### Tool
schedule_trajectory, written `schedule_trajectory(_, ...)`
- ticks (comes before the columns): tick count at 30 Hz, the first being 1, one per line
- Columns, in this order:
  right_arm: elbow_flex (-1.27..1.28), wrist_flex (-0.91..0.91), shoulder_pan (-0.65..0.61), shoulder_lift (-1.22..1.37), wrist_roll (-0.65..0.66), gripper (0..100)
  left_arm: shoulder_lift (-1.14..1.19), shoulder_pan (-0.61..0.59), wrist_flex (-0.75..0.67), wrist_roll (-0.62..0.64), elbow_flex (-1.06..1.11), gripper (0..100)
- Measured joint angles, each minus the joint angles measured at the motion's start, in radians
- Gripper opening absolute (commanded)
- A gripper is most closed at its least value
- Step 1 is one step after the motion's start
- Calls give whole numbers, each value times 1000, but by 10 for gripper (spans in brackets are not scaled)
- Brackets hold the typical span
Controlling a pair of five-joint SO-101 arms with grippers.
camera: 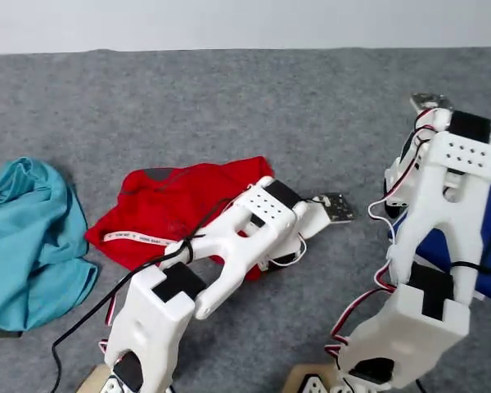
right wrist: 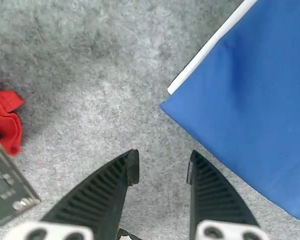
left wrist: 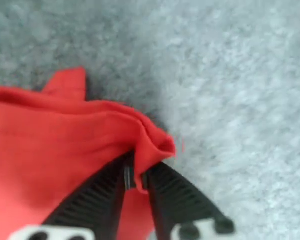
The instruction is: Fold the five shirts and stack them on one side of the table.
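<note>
Red shirt (left wrist: 55, 150) edge pinched inside left pincer (left wrist: 136, 176).

Red shirt (camera: 172, 205): plain red, with a white printed band (camera: 139, 238). Teal shirt (camera: 29, 237): plain. Blue shirt (right wrist: 260, 100): solid blue, white edge (right wrist: 210, 47) alongside. Table (camera: 229, 106): mottled grey. Left arm (camera: 229, 246) and right arm (camera: 442, 213): white. Left gripper (left wrist: 136, 175) and right gripper (right wrist: 162, 162): black, ribbed.

You are working at a robotics lab bench: left arm (camera: 221, 246) and right arm (camera: 434, 221), bare wires (camera: 344, 323), grey felt table (camera: 229, 106), blank white wall (camera: 229, 24).
</note>
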Motion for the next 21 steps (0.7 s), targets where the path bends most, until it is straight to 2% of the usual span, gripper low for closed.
schedule_trajectory(5,0,0,0,0,0,168,-114,-20,68,0,2,5)
schedule_trajectory(8,0,0,-12,0,0,136,-261,-86,110,18,2,5)
schedule_trajectory(12,0,0,-71,0,0,87,-470,-261,173,35,2,5)
schedule_trajectory(18,0,0,-189,0,0,87,-733,-545,270,40,2,5)
schedule_trajectory(21,0,0,-261,0,0,135,-839,-694,275,40,2,5)
